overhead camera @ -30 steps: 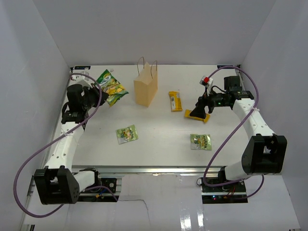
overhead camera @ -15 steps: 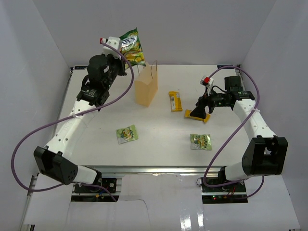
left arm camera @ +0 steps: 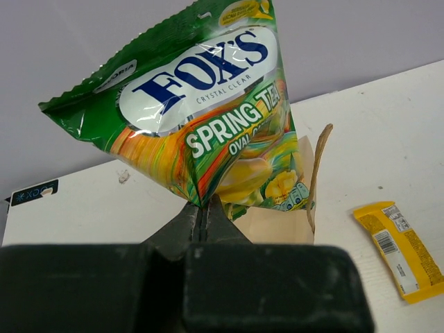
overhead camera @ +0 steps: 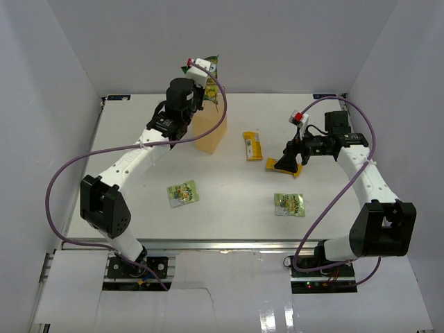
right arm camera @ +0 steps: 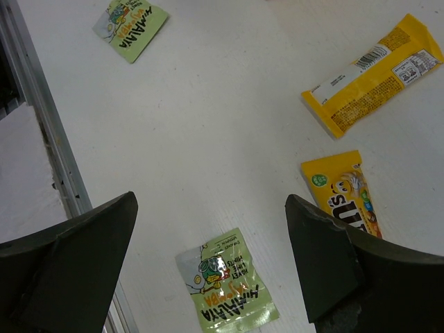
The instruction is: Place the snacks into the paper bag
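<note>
While the right arm keeps its pose of half a second ago, the left end effector (left arm camera: pixel 202 208) has swung right and now sits over the paper bag (overhead camera: pixel 210 136), clamped on the lower edge of the green Fox's candy packet (left arm camera: pixel 208 118). The packet is at the bag's open mouth; the bag's interior is hidden. On the table (overhead camera: pixel 229 187), right of the bag, lies a yellow bar wrapper (overhead camera: pixel 252 145). Farther right, the right end effector (right arm camera: pixel 209 201) is spread wide, gripping nothing, beside a yellow M&M's packet (right arm camera: pixel 343 193). In front of the bag lie a green Himalaya packet (overhead camera: pixel 183 192) and, rightward, a second Himalaya packet (overhead camera: pixel 288 203).
</note>
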`<state>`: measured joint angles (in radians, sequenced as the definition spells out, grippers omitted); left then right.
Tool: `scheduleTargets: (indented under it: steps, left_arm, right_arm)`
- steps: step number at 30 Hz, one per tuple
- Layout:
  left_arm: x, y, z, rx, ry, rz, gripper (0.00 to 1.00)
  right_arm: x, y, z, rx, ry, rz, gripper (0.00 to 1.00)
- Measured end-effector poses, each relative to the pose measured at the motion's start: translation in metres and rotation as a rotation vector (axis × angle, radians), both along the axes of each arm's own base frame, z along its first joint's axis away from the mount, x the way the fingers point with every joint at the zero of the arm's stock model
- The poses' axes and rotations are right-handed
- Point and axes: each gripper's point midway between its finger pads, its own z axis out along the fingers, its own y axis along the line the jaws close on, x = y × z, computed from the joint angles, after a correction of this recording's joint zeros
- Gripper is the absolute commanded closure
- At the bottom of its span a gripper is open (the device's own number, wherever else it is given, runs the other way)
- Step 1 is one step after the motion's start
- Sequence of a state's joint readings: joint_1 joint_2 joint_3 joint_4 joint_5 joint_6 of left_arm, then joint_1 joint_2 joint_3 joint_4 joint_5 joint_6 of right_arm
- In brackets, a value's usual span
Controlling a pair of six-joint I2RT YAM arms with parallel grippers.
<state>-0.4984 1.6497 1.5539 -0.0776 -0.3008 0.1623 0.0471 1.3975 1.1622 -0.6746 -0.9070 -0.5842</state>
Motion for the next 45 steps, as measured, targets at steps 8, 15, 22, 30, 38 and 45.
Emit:
scheduleTargets:
  steps: [8, 15, 22, 30, 38, 45]
  left_arm:
    - [-0.007, -0.023, 0.008, 0.008, -0.043, 0.007, 1.00]
    - [0.003, -0.025, 0.008, 0.025, -0.068, 0.057, 1.00]
    - [0.017, -0.023, -0.018, 0.090, -0.043, 0.106, 1.00]
    - [0.021, -0.024, -0.030, 0.114, -0.026, 0.116, 1.00]
    - [0.020, -0.033, -0.040, 0.112, -0.008, 0.100, 1.00]
    - [0.019, -0.035, -0.051, 0.107, 0.013, 0.097, 0.67]
  right_arm:
    - [0.000, 0.000, -0.001, -0.003, 0.000, -0.002, 0.07]
    - [0.000, 0.000, -0.001, -0.004, 0.000, -0.002, 0.07]
    - [0.000, 0.000, -0.001, -0.004, 0.000, 0.000, 0.07]
    - [0.001, 0.000, -0.002, -0.005, -0.002, 0.002, 0.06]
    - [-0.002, -0.001, -0.008, -0.009, 0.006, 0.007, 0.06]
    - [-0.003, -0.001, -0.010, -0.009, 0.010, 0.009, 0.06]
